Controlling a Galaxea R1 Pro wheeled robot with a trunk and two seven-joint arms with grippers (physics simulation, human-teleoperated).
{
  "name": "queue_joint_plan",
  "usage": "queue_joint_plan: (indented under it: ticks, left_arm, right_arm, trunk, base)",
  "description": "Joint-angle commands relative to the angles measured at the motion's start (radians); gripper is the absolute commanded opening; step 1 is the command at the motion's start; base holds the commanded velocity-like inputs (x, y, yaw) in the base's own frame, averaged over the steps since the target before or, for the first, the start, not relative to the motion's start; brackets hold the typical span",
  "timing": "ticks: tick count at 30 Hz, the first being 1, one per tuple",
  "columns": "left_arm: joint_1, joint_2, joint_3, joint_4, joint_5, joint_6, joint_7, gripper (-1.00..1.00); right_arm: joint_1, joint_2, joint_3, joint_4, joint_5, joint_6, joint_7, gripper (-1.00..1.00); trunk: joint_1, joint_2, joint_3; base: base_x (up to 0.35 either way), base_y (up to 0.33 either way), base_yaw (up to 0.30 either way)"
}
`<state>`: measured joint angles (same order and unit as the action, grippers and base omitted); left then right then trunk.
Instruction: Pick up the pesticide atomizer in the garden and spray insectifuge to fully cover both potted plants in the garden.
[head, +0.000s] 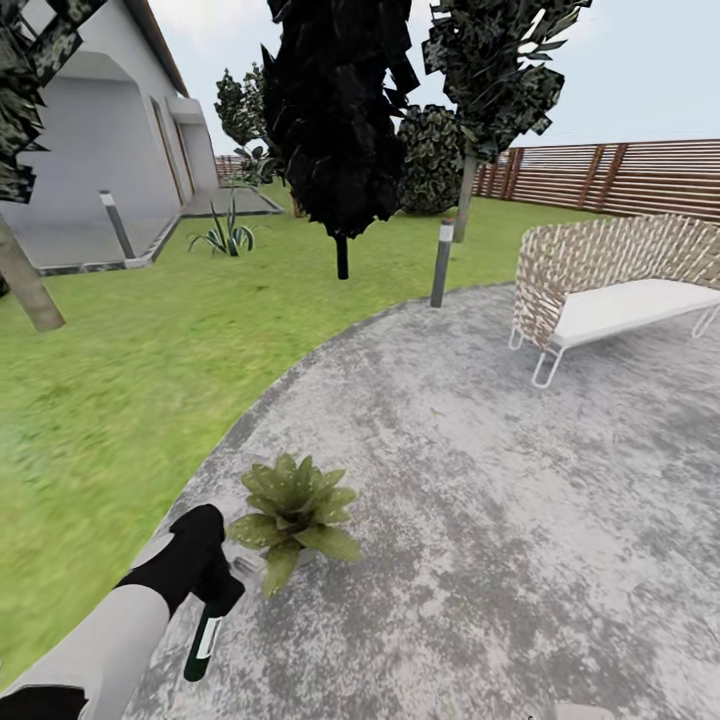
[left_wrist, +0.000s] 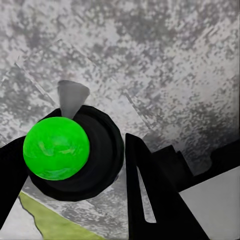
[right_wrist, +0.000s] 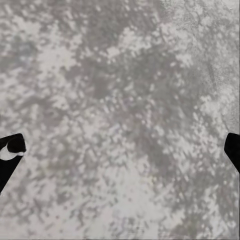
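Observation:
My left gripper (head: 214, 590) hangs low over the edge of the grey paved patio (head: 480, 500), shut on the pesticide atomizer (head: 205, 640), a slim dark green bottle with a white label that points downward. Just to its right, a potted plant (head: 296, 506) spreads its rosette of pointed green leaves; its pot is hidden beneath them. In the left wrist view the atomizer (left_wrist: 67, 150) appears end-on, a dark round body with a bright green end, held in the left gripper (left_wrist: 75, 167) between black fingers (left_wrist: 147, 195). Over bare paving my right gripper (right_wrist: 120, 150) is open, fingertips (right_wrist: 11, 147) wide apart.
A wicker bench (head: 620, 285) with a white cushion stands at the patio's far right. A grey bollard lamp (head: 441, 262) marks the patio's back edge, with a dark tree (head: 340, 150) behind. Lawn (head: 120, 380) lies left, with an agave clump (head: 228, 236), house and slatted fence (head: 640, 175) beyond.

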<state>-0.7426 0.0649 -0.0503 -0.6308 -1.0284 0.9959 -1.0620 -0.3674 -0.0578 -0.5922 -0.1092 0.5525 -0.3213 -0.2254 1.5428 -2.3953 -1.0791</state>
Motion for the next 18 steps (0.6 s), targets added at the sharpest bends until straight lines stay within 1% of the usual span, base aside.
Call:
queue_joint_plan:
  ticks: [1, 7, 14, 18]
  left_arm:
    - [0.000, 0.002, -0.003, -0.002, -0.008, 0.006, -0.010, -1.00]
    - [0.000, 0.002, -0.002, -0.003, -0.008, 0.006, -0.009, -1.00]
    - [-0.001, 0.015, -0.001, -0.004, -0.009, 0.007, -0.009, -1.00]
    - [0.005, 0.030, -0.007, 0.009, -0.013, 0.004, -0.009, -1.00]
  right_arm:
    - [-0.001, 0.000, -0.008, 0.002, 0.011, -0.004, -0.003, 1.00]
    - [-0.001, 0.000, -0.008, 0.002, 0.011, -0.004, -0.003, 1.00]
    - [-0.001, 0.000, -0.008, 0.002, 0.010, -0.004, -0.003, 1.00]
    - [-0.001, 0.000, -0.008, 0.002, 0.010, -0.004, -0.003, 1.00]
  trunk:
    - [0.000, 0.000, -0.001]
    - [0.000, 0.000, -0.001]
    - [0.000, 0.000, -0.001]
    - [0.000, 0.000, -0.001]
  base:
    - [0.068, -0.252, 0.276]
    - [0.013, -0.268, 0.276]
    - [0.000, -0.269, 0.276]
    - [0.000, -0.073, 0.270]
